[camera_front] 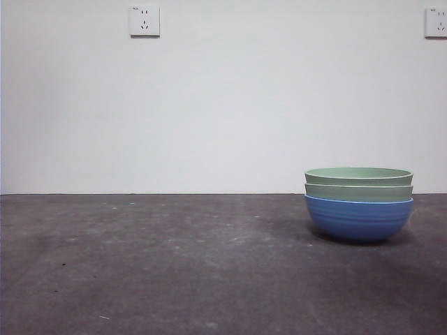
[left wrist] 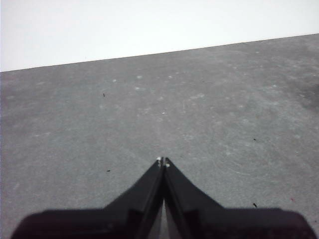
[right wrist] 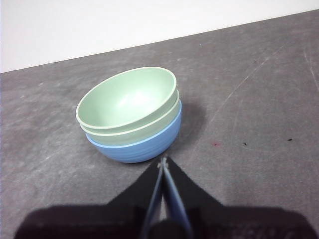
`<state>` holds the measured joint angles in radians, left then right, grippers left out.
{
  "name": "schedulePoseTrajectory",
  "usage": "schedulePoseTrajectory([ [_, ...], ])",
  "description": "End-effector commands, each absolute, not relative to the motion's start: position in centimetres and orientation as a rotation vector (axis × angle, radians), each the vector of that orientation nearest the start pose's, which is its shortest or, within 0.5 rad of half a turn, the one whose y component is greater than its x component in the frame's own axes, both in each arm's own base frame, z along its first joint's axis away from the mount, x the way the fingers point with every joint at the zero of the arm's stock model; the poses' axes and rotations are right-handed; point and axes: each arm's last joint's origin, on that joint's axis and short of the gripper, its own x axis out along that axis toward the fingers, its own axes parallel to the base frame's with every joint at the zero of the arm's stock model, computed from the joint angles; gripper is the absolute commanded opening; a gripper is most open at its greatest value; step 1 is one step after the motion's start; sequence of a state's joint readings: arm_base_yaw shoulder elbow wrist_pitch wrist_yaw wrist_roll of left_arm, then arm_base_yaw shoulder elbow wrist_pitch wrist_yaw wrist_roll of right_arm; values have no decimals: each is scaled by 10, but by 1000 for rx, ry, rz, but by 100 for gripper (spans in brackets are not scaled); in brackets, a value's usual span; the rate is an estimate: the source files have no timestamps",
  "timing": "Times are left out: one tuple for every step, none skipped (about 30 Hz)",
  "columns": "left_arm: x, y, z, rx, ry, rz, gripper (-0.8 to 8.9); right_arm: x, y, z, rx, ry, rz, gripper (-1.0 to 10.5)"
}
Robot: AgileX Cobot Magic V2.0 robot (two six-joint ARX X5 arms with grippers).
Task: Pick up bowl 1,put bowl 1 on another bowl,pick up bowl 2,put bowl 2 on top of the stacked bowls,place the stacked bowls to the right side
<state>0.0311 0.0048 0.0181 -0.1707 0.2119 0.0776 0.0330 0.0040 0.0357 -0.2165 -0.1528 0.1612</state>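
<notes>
The stacked bowls (camera_front: 358, 204) stand on the dark table at the right of the front view: a blue ribbed bowl (camera_front: 358, 218) at the bottom with two pale green bowls (camera_front: 358, 176) nested in it. In the right wrist view the same stacked bowls (right wrist: 130, 115) sit just beyond my right gripper (right wrist: 163, 162), which is shut, holds nothing and stays apart from them. My left gripper (left wrist: 163, 162) is shut over bare table with no bowl in its view. Neither arm shows in the front view.
A grey, scuffed tabletop (camera_front: 174, 265) runs back to a white wall with two sockets (camera_front: 144, 21). A small red speck (right wrist: 216, 144) lies on the table near the bowls.
</notes>
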Motion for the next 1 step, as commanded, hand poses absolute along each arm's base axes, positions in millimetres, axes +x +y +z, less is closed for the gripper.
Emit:
schedulePoseTrajectory([
  [96,-3,149,51,158,-182,-4,94,8,150,177,209,167,3],
])
